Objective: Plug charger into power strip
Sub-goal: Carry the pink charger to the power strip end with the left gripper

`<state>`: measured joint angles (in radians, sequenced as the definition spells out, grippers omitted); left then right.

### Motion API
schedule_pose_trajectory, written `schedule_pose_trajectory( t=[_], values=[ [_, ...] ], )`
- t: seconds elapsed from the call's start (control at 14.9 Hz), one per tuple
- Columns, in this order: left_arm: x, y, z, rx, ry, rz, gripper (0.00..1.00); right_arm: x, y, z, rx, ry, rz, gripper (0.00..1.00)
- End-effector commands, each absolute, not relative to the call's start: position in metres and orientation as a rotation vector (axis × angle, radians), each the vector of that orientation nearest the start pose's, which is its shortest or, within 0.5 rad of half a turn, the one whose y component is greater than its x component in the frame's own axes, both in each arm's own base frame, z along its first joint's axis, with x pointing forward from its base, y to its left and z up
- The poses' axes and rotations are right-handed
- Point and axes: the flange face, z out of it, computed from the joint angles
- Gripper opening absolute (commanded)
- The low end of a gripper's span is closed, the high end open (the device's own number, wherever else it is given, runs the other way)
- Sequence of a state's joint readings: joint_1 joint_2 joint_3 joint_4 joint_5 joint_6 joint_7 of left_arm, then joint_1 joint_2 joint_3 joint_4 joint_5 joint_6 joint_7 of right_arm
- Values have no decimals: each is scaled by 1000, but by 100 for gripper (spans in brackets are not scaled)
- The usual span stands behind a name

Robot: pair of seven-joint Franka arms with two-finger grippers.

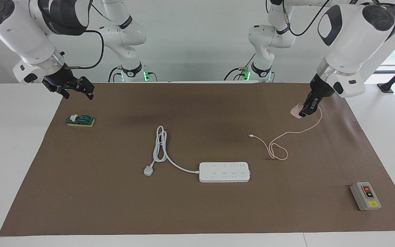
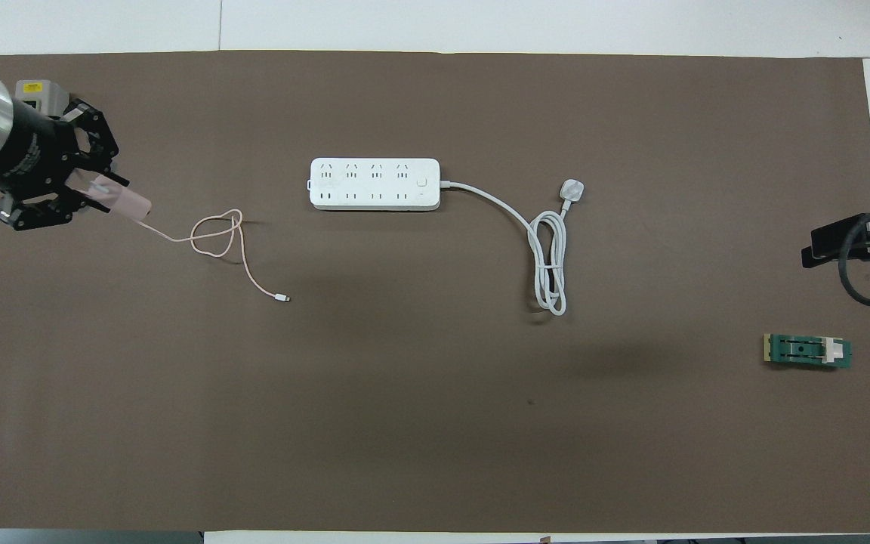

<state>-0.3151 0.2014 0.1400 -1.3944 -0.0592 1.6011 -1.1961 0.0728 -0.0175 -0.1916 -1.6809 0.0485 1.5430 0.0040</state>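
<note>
Charger (image 1: 297,111) pinched in left gripper (image 1: 306,111) at the left arm's end of the mat, right gripper (image 1: 77,90) spread and waiting; next: carry to power strip (image 1: 224,172), align prongs.

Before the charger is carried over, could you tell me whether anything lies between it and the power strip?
Nothing visible does. The left gripper holds the charger, and only bare mat and the charger's own trailing cable lie between it and the power strip.
</note>
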Motion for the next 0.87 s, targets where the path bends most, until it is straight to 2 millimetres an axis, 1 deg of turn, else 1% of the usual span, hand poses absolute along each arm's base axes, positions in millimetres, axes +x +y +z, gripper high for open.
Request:
schedule_pose_trajectory(
  t=[0.0,0.07,0.13,0.2,0.27,0.33,0.4,0.6,0.74,0.8],
  values=[
    [629,-149,576,-2556,-1886,-96,0,539,-63,591,-3090,223,190,100],
    [635,-158,564,-2477,-1974,-120,0,539,-63,591,-3089,223,195,100],
    [642,-180,554,-2437,-1986,-146,0,539,-62,591,-3090,218,193,100],
    [650,-190,543,-2385,-2017,-157,0,540,-60,588,-3092,216,195,100],
    [658,-195,529,-2316,-2052,-151,0,539,-60,589,-3090,211,195,100],
    [664,-201,515,-2278,-2048,-158,0,538,-63,589,-3082,220,199,100],
    [666,-212,507,-2268,-2041,-162,0,538,-62,589,-3079,225,196,100],
    [683,-226,480,-2193,-2127,-186,0,536,-62,587,-3080,227,215,100],
    [688,-236,464,-2155,-2153,-189,0,535,-58,591,-3081,220,206,100],
    [686,-250,450,-2160,-2125,-188,0,533,-57,592,-3081,214,204,100]
  ],
)
